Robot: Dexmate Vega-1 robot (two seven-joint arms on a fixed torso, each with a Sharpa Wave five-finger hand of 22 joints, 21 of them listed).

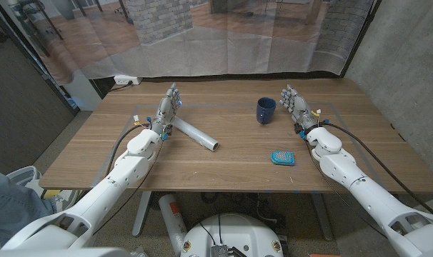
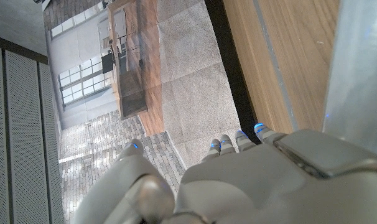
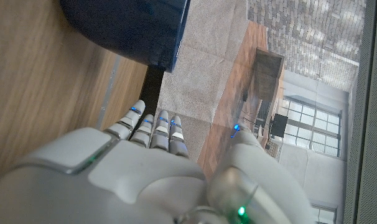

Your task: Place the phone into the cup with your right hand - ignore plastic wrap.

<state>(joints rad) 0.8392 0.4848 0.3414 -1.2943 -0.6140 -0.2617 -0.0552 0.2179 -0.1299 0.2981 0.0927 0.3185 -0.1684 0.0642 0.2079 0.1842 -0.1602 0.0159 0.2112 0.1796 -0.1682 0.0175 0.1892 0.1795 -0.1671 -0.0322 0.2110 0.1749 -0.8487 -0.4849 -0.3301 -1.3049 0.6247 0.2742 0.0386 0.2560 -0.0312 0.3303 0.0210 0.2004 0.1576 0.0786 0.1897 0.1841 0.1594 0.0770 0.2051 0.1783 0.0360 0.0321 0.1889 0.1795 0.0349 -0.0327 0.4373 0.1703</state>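
On the right half of the wooden bench (image 1: 224,175), the phone (image 1: 282,158) lies flat in a light blue case, near the robot's edge and well apart from the dark blue cup (image 1: 266,110), which stands upright farther back. The right hand (image 1: 297,107) stands on its edge just right of the cup, fingers extended and apart, holding nothing; the right wrist view shows the cup's wall (image 3: 129,28) close beyond its fingertips (image 3: 157,127). The left hand (image 1: 168,108) stands the same way on the left side, fingers apart and holding nothing, just beside the far end of the roll of plastic wrap (image 1: 195,134), which lies at an angle toward the bench's middle.

Nothing of the task looks done yet: the phone is untouched and the right hand is farther back than it, so the arm must pull back toward the robot to reach it.

Risks, as I judge them:
- The hand is so close to the cup that a sideways swing could knock it over or shove it away.
- The phone lies flat, so fingers may slide it along the wood instead of getting under an edge.
- The cup's mouth seems narrow against the phone, though this is hard to judge from the head view; a tilted entry could tip the cup.
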